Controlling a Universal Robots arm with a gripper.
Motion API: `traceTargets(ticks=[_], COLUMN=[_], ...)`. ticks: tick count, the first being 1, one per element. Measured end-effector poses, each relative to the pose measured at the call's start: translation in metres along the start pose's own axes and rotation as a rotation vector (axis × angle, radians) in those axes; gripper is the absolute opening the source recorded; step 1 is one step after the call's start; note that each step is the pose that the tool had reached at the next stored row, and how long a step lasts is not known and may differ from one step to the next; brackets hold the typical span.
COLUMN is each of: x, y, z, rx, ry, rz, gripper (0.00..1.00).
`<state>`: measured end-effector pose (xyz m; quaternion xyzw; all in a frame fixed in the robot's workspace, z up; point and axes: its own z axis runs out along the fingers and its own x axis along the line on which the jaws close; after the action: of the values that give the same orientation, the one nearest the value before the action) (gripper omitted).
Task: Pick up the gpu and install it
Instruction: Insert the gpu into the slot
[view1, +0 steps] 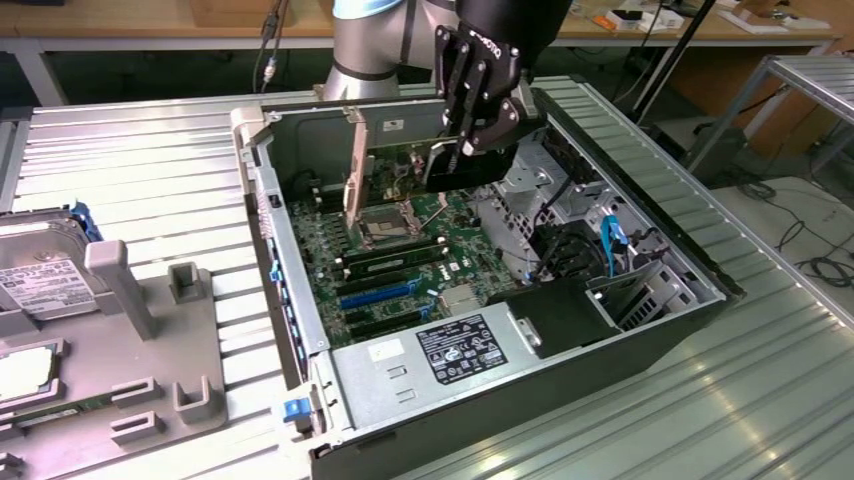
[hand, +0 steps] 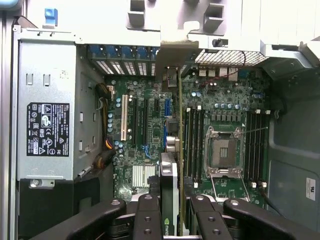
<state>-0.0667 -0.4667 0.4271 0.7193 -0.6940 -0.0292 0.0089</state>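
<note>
while the gpu (view1: 461, 172) hangs on edge inside the open computer case (view1: 667, 262), the gripper (view1: 471, 140) is clamped on it, a finger against each face. the card is over the motherboard (hand: 220, 105), beside the cpu socket (hand: 224, 150); whether it touches a slot cannot be told. the power supply (hand: 50, 105) sits at the case's near side. a hard drive (view1: 40, 272) lies at the exterior view's left.
</note>
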Motion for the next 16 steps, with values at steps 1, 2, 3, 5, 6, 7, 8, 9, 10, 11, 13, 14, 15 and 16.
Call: traceTargets(ticks=[1, 2, 3, 5, 6, 7, 8, 9, 10, 11, 13, 14, 15, 16], x=[0.0, 0.0, 0.0, 0.0, 0.0, 0.0, 0.0, 0.0, 0.0, 0.0, -0.001, -0.001, -0.001, -0.001], y=[0.0, -0.0001, -0.0001, -0.0002, -0.0002, -0.0002, 0.002, 0.0029, 0.0054, 0.0073, 0.0103, 0.0103, 0.0104, 0.0104], z=[0.0, 0.0003, 0.0007, 0.0035, 0.0047, 0.0056, 0.0148, 0.015, 0.0158, 0.0165, 0.0184, 0.0188, 0.0199, 0.0201], rx=[0.0, 0.0002, 0.0007, 0.0042, 0.006, 0.0076, 0.0249, 0.0251, 0.0255, 0.0256, 0.0262, 0.0265, 0.0268, 0.0269], ry=[0.0, -0.0002, -0.0001, 0.0, 0.0, 0.0002, 0.0007, 0.0008, 0.0008, 0.0009, 0.0007, 0.0007, 0.0003, 0.0003], rz=[0.0, 0.0, 0.0, 0.0, 0.0, 0.0, -0.001, -0.001, 0.0, 0.0, 0.002, 0.003, 0.011, 0.016], gripper=[0.27, 0.27, 0.27, 0.27, 0.27, 0.27, 0.27, 0.27, 0.27, 0.27, 0.27, 0.27, 0.27, 0.27])
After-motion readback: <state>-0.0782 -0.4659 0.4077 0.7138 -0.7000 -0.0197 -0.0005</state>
